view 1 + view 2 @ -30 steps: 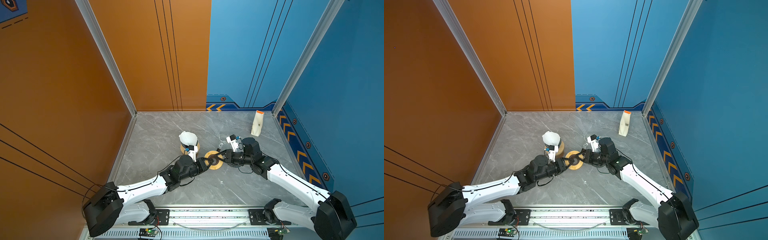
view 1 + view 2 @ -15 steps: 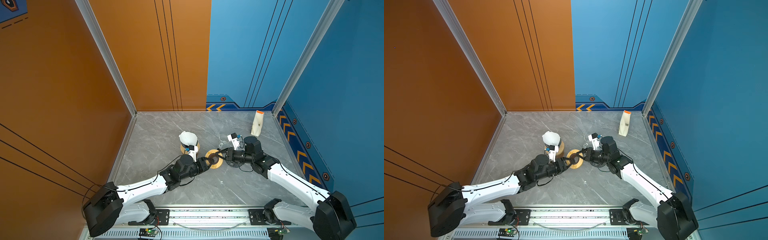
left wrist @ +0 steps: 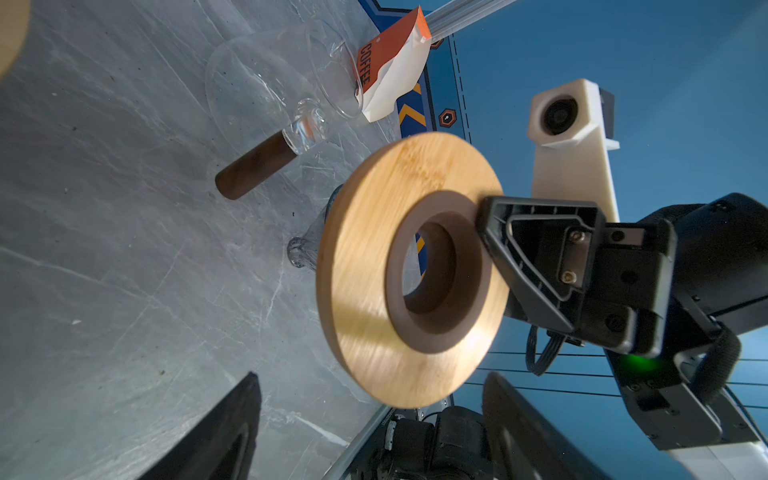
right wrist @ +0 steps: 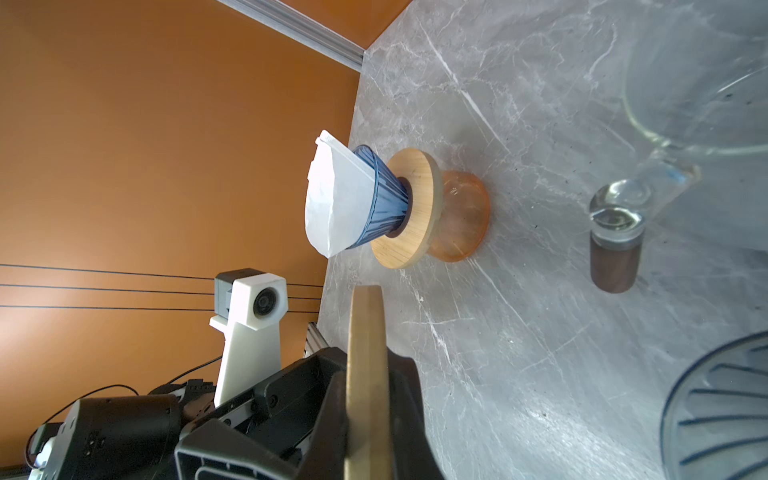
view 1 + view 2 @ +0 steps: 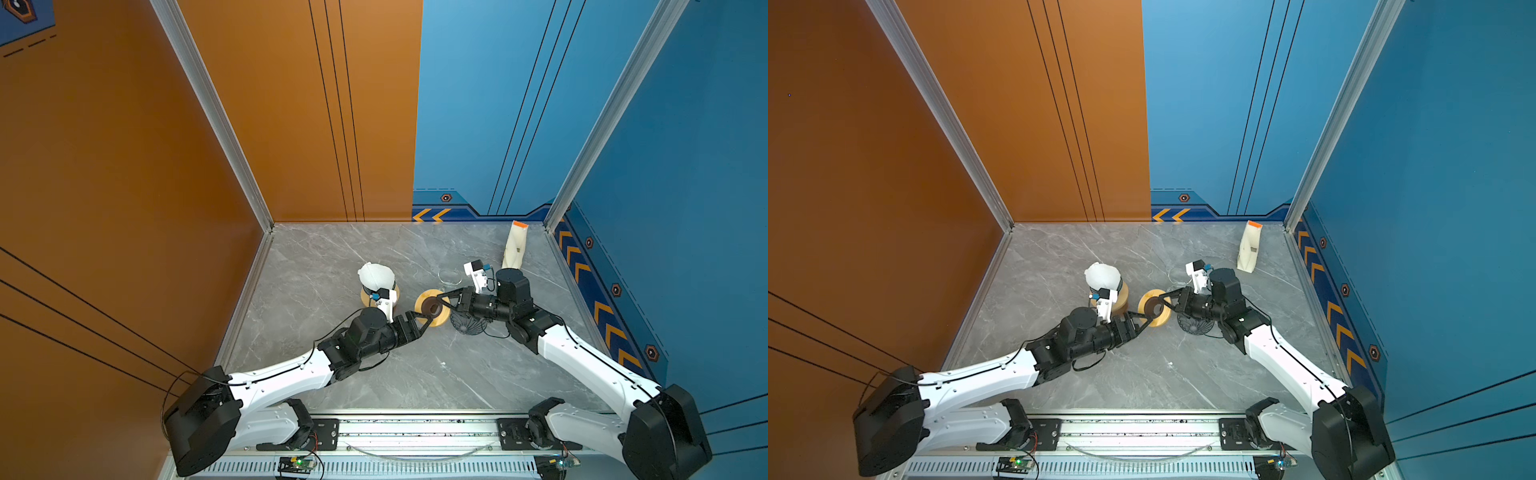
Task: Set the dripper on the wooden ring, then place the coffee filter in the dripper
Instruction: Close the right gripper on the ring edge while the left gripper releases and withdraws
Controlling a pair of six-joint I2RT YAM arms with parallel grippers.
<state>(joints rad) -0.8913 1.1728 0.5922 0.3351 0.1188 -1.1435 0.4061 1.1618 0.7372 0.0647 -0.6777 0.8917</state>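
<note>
both arms are reaching in low and meeting at the disc. right gripper is clamping the wooden disc by its rim: one finger is pressing on the face that carries the brown ring, the other is sitting behind it, and the right wrist view is showing the disc edge-on between them. the disc is standing tipped up on edge, ring face turned toward the left arm, and is looking clear of the table. left gripper is sitting right at the disc, opposite the right gripper, jaws spread wide and straddling the disc's lower rim, gripping nothing; can't tell whether a finger is brushing it. coffee filter is sitting well apart from the disc, on the left arm's side: the white paper cone is resting in the blue dripper and sticking up well past its rim. that dripper is standing upright on a second wooden collar over an orange glass base. a ribbed dripper is lying on the table just beside the disc, on the right arm's side. a clear glass pot with a dark handle is standing near the disc on its far side, and the coffee bag is standing farther out from the disc past the pot.
</note>
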